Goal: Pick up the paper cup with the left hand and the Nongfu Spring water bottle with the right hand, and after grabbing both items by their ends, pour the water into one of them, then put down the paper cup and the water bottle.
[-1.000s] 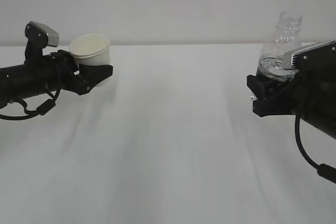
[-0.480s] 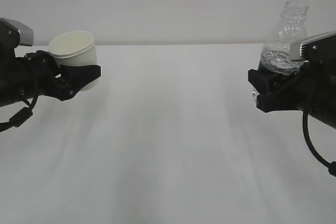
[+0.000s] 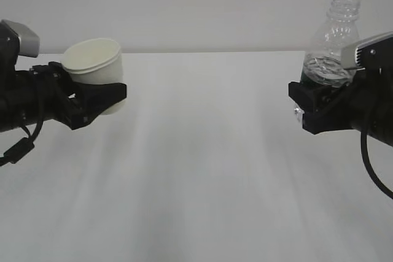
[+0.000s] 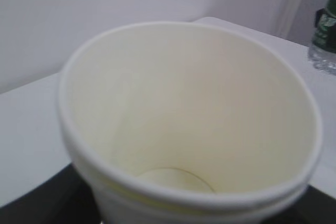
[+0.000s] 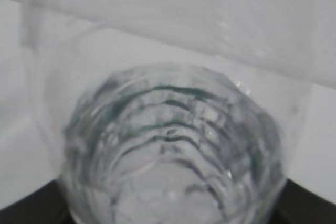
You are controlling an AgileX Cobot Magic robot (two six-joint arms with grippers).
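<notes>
Gripping the paper cup [image 3: 96, 65] low on its body, the left hand [image 3: 98, 99] holds it clear above the white table [image 3: 202, 170] at the left side of the exterior view, its black fingers closed around the lower part while the rolled rim tips a little toward the camera. From the left wrist view the paper cup [image 4: 189, 129] fills nearly the whole picture, its pale cream inside bare down to the round bottom. Across the table, well apart from the cup, the right hand [image 3: 313, 108] clamps the lower part of the Nongfu Spring water bottle [image 3: 334, 44], which stands nearly upright with its open, capless neck at the top. Some water [image 3: 325, 72] sits low in the clear ribbed body, just above the fingers. The right wrist view looks along the bottle [image 5: 173, 150], showing its ribs and greenish rings.
</notes>
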